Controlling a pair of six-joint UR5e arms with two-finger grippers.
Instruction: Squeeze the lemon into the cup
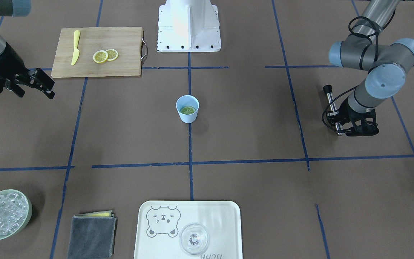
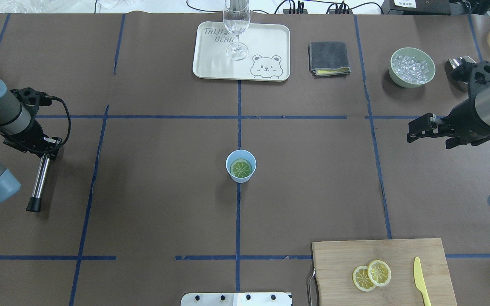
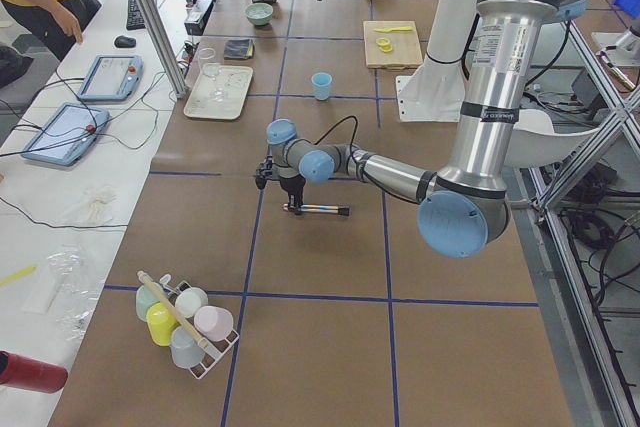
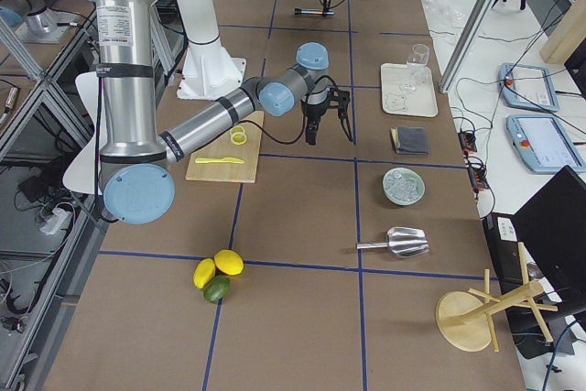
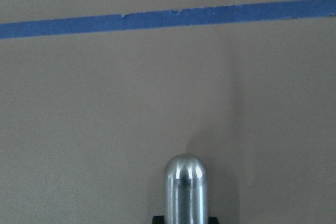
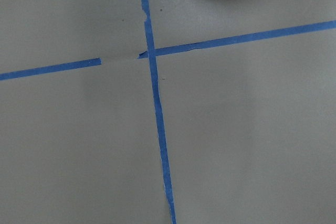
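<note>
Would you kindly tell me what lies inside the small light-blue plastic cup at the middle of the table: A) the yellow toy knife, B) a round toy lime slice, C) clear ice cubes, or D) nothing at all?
B: the overhead view shows a round segmented lime slice lying flat inside the light-blue cup, while two more slices rest on the wooden cutting board.

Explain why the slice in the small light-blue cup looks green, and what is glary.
Overhead view: the slice inside the small light-blue plastic cup is a lime slice, green itself; the two yellow slices on the wooden cutting board look bright. Front-facing view: the white robot base is washed out by glare. Left wrist view: the shiny metal rod shows bright highlights.
</note>
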